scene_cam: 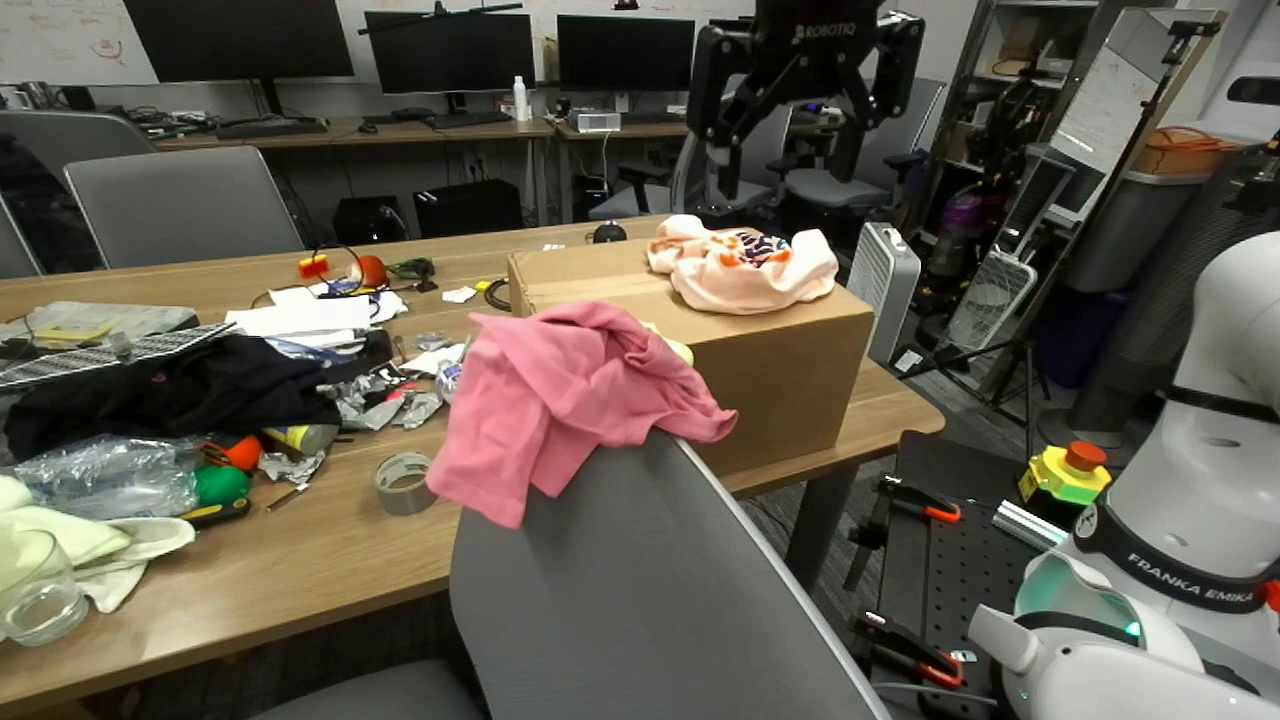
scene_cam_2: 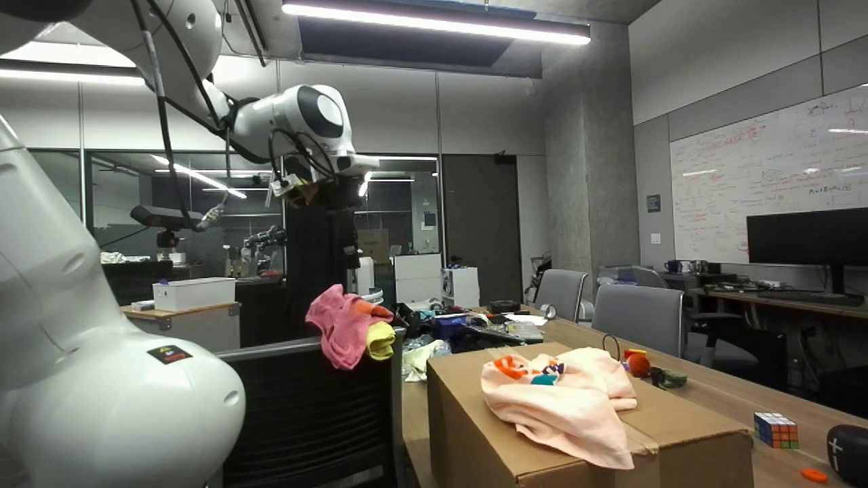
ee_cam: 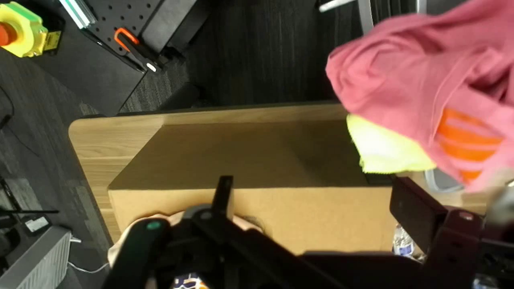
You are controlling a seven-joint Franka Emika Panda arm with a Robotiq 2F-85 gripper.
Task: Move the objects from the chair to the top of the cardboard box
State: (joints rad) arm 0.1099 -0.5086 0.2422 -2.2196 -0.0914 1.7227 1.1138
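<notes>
A pink cloth [scene_cam: 575, 390] hangs over the top of the grey chair's back [scene_cam: 620, 590]; it also shows in the wrist view [ee_cam: 417, 76]. A yellow cloth [scene_cam_2: 380, 341] lies partly under it, also in the wrist view [ee_cam: 385, 148]. The cardboard box [scene_cam: 780, 400] stands on the table beside the chair. A peach cloth with a coloured print [scene_cam: 740, 270] lies crumpled on the box top, also in an exterior view [scene_cam_2: 563, 407]. My gripper [scene_cam: 787, 172] is open and empty above the box. In the wrist view the gripper [ee_cam: 315, 200] has its fingers wide apart over the box.
The table [scene_cam: 400, 560] holds clutter beside the chair: a black cloth [scene_cam: 190, 400], a tape roll [scene_cam: 403, 484] and a glass [scene_cam: 40, 600]. A Rubik's cube [scene_cam_2: 776, 431] and a black speaker [scene_cam_2: 847, 454] stand near the box. Clamps [scene_cam: 910, 640] sit on the robot's base plate.
</notes>
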